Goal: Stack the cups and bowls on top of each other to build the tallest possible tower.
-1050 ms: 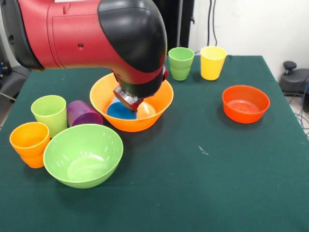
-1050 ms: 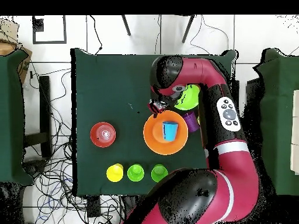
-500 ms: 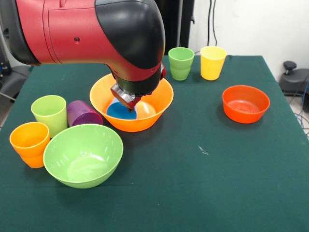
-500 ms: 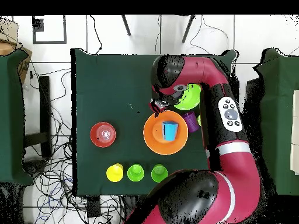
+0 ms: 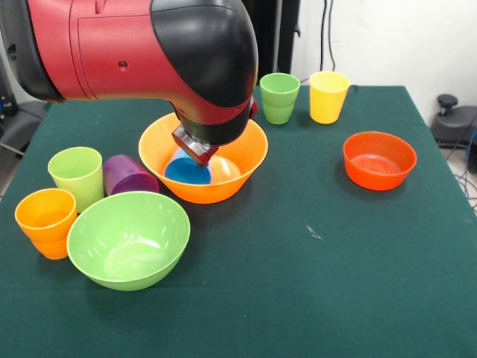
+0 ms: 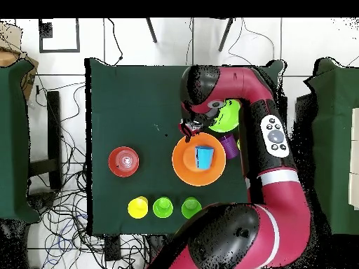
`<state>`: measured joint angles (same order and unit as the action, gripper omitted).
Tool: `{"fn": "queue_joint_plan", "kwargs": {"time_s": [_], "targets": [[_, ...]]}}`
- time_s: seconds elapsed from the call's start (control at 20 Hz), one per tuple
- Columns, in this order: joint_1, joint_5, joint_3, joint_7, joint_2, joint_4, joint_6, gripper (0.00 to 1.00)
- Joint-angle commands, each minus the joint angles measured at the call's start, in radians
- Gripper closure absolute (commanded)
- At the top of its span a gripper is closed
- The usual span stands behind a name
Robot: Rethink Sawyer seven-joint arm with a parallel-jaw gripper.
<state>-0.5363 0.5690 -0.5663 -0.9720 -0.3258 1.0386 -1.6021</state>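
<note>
- The gripper [image 5: 197, 151] hung over the big glossy orange plastic bowl [image 5: 246, 165]; couldn't tell how wide it was.
- Small blue plastic cup [image 5: 186, 171] sat inside that bowl, right below it.

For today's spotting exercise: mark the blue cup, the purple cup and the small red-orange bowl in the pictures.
blue cup [image 5: 186, 171], front view, on its visible blue side inside the large orange bowl.
purple cup [image 5: 128, 176], front view, on its side wall.
small red-orange bowl [image 5: 378, 176], front view, on its outer front wall.
</note>
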Motion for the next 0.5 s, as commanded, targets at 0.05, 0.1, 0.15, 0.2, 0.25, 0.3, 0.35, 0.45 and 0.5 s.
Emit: {"fn": "queue_joint_plan", "kwargs": {"time_s": [0.05, 0.1, 0.15, 0.2, 0.25, 0.3, 0.35, 0.45, 0.5], "targets": [[0.044, 0.107, -0.014, 0.307, 0.050, -0.059, -0.088, 0.00], [0.044, 0.110, -0.016, 0.307, 0.054, -0.061, -0.083, 0.00], [0.043, 0.109, -0.017, 0.303, 0.059, -0.061, -0.073, 0.00], [0.043, 0.111, -0.019, 0.303, 0.063, -0.061, -0.065, 0.00], [0.041, 0.109, -0.022, 0.301, 0.064, -0.058, -0.057, 0.00], [0.041, 0.110, -0.024, 0.303, 0.063, -0.056, -0.050, 0.00], [0.039, 0.113, -0.026, 0.306, 0.059, -0.051, -0.043, 0.00], [0.035, 0.114, -0.035, 0.321, 0.049, -0.043, -0.023, 0.00], [0.032, 0.112, -0.039, 0.331, 0.045, -0.043, -0.026, 0.00]]}}
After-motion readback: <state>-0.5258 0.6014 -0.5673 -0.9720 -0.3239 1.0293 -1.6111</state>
